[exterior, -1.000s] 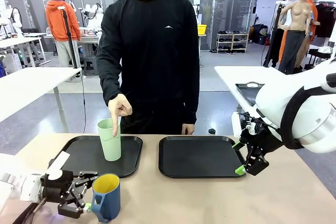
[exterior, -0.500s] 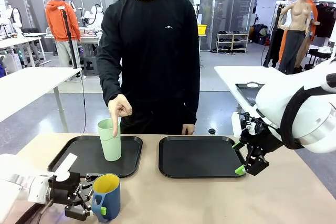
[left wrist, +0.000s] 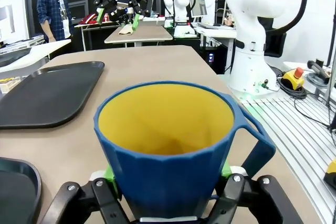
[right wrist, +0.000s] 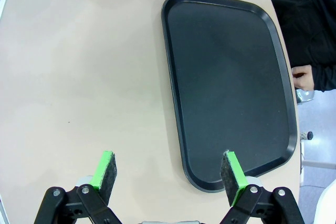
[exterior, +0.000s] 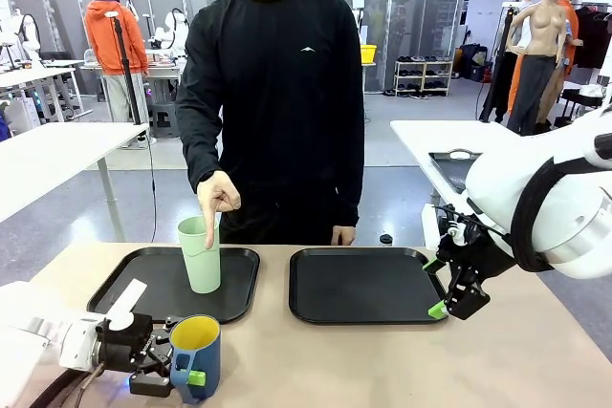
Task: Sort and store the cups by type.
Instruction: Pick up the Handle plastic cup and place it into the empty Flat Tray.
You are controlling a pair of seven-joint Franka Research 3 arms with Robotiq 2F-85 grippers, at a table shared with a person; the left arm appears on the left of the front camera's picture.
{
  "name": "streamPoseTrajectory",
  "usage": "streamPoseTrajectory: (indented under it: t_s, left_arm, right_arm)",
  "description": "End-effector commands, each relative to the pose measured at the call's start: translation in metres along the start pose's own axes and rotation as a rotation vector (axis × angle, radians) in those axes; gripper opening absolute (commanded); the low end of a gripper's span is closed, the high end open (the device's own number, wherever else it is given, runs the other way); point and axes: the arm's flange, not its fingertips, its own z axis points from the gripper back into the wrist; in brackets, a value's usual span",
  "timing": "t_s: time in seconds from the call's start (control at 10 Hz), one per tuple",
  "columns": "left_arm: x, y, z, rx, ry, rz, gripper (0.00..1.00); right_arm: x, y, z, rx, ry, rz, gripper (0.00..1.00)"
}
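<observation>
Around the blue mug (exterior: 197, 343), level left gripper (exterior: 184, 368).

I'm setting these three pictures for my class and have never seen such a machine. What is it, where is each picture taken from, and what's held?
Two white robot arms share a table with a person. The wide picture looks across it from between the arms; the other two come from cameras on each wrist. The left hand grips a blue mug, yellow inside, standing on the table. The right hand hangs open beside a black tray. A green tumbler stands on a second tray, the person's hand pointing down at it.
</observation>
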Motion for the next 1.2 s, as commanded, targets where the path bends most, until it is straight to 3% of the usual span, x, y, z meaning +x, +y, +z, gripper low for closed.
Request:
streamPoseTrajectory:
  t_s: [0.0, 0.3, 0.6, 1.1]
  left_arm:
    - [-0.008, 0.006, -0.006, 0.006, 0.02, -0.006, 0.51]
    - [0.001, 0.001, -0.009, 0.044, 0.047, -0.037, 0.21]
    - [0.036, -0.008, -0.025, 0.107, 0.033, -0.054, 0.21]
    - [0.074, 0.01, -0.077, 0.141, -0.051, 0.023, 0.21]
  right_arm:
    - [0.002, 0.002, -0.001, -0.006, 0.019, -0.016, 1.0]
    - [0.002, 0.002, -0.001, -0.006, 0.019, -0.016, 1.0]
    - [0.002, 0.002, -0.001, -0.006, 0.019, -0.016, 1.0]
    - [0.002, 0.002, -0.001, -0.006, 0.019, -0.016, 1.0]
